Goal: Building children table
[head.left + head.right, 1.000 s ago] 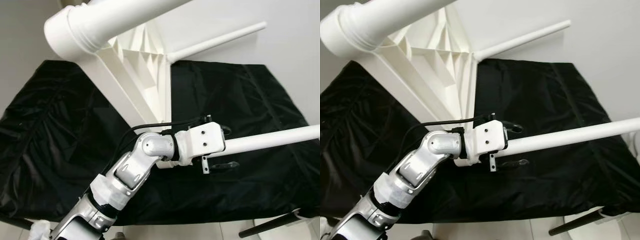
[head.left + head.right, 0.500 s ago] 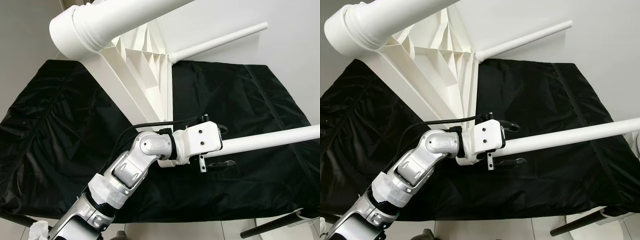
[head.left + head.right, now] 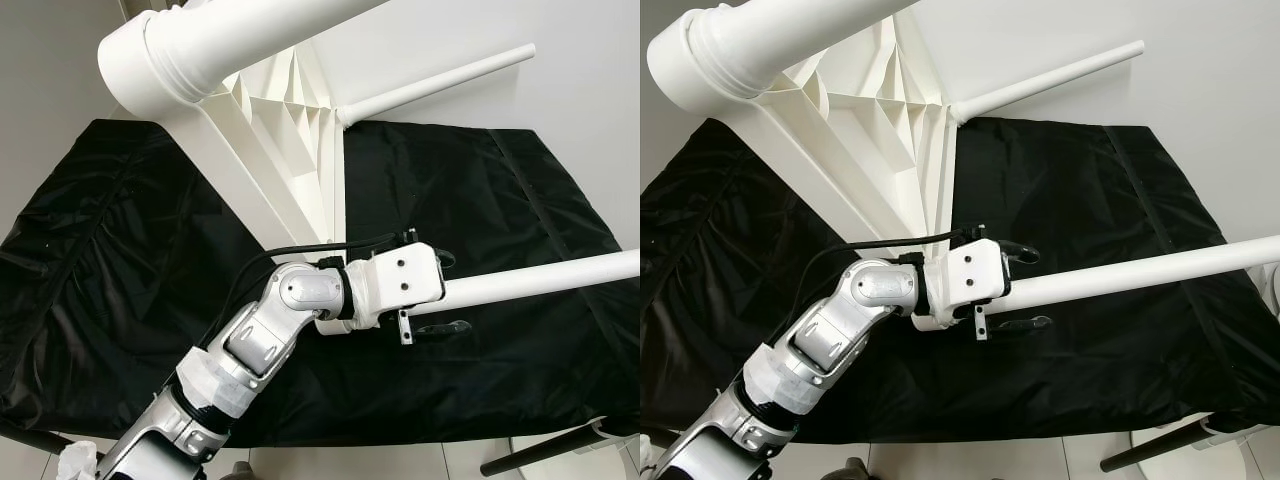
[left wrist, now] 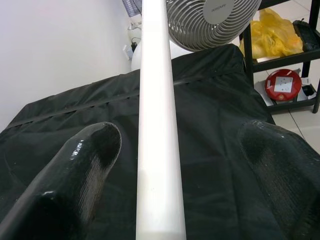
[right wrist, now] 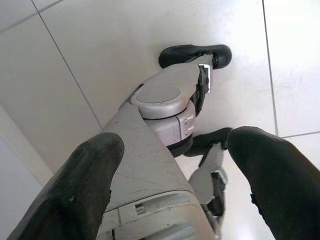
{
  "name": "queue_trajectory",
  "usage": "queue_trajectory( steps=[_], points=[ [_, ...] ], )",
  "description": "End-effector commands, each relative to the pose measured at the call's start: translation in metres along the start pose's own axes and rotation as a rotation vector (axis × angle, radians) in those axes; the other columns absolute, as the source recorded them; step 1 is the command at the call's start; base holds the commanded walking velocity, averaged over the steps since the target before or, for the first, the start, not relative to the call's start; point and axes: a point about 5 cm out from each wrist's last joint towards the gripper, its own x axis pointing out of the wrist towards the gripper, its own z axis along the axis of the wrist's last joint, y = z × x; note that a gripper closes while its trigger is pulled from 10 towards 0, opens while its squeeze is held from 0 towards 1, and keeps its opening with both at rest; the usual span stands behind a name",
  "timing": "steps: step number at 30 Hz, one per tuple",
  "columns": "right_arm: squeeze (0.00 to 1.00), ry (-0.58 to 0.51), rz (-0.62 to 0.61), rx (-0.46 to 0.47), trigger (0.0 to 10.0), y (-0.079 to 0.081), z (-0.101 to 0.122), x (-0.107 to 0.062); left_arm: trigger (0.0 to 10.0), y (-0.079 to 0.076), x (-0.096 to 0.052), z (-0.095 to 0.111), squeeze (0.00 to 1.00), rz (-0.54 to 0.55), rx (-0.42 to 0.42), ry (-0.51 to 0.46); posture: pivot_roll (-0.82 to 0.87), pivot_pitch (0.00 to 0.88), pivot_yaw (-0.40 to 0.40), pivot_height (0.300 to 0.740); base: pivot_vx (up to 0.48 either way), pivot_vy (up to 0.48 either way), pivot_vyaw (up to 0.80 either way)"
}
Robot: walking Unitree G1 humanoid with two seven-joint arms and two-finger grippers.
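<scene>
The white table leg [image 3: 540, 280] runs out over the black-draped surface [image 3: 120, 270], between my left tool's [image 3: 437, 293] spread fingers [image 4: 75, 170], not clamped. I'd close squarely before turning it. My right tool [image 5: 175, 165] hangs apart near the floor. The ribbed tabletop [image 3: 280, 130] crowds close; a fan [image 4: 210, 20] stands beyond.

The cloth [image 3: 120, 260] lay spread below the upturned table top [image 3: 285, 150]. One table leg [image 3: 540, 282] reached right from the top, between the left gripper [image 3: 440, 295] fingers; another leg [image 3: 440, 80] stood behind it.
</scene>
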Motion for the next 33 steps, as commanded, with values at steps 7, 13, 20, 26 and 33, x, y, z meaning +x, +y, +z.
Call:
queue_trajectory(
  steps=[7,13,20,26,33],
  points=[
    [0.00,-0.011,-0.118,-1.267,10.0,-0.020,-0.013,0.001,10.0,0.011,-0.005,-0.003,0.00,0.199,-0.004,0.014,0.03,0.099,0.131,0.740,0.000,0.000,0.00],
    [0.00,-0.011,-0.118,-1.267,10.0,-0.020,-0.013,0.001,10.0,0.011,-0.005,-0.003,0.00,0.199,-0.004,0.014,0.03,0.099,0.131,0.740,0.000,0.000,0.00],
    [0.00,-0.011,-0.118,-1.267,10.0,-0.020,-0.013,0.001,10.0,0.011,-0.005,-0.003,0.00,0.199,-0.004,0.014,0.03,0.099,0.131,0.740,0.000,0.000,0.00],
    [0.00,-0.020,-0.101,-1.324,10.0,-0.014,-0.015,0.002,10.0,0.006,-0.018,0.009,0.00,0.151,0.018,-0.033,0.04,0.000,0.000,0.740,0.000,0.000,0.00],
    [0.00,-0.021,-0.092,-1.353,10.0,-0.011,-0.017,0.003,10.0,0.003,-0.026,0.013,0.00,0.117,0.030,-0.049,0.03,0.000,0.000,0.740,0.000,0.000,0.00]
  ],
)
